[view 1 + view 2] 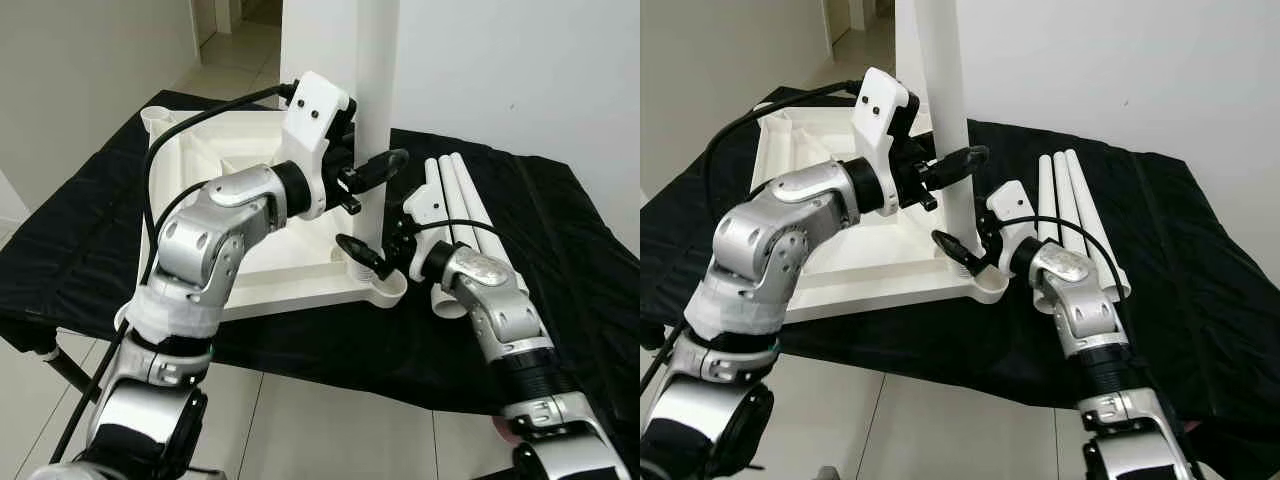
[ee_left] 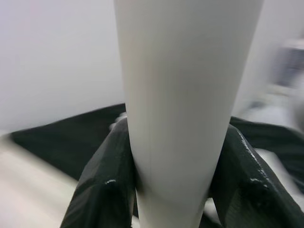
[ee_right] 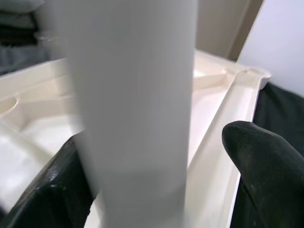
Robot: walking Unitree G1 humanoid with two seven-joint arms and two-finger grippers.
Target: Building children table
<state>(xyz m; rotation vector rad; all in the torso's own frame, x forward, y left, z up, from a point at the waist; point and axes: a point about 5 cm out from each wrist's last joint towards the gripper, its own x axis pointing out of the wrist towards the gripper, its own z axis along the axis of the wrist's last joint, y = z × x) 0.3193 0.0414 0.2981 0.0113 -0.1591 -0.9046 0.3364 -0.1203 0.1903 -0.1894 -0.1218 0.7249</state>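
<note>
The white table top lies upside down on a black cloth. One white leg is held upright near its near right corner, not in the socket. My left gripper is shut on this leg partway up, with both black fingers pressed against its sides. Lower down, my right gripper is open around the leg's base. One finger rests against the leg there and the other finger stands apart from it. Three spare white legs lie side by side to the right.
The cloth-covered surface ends near me, with pale floor tiles below its front edge. A white wall rises right behind the table top. A black cable loops from my left arm over the table top.
</note>
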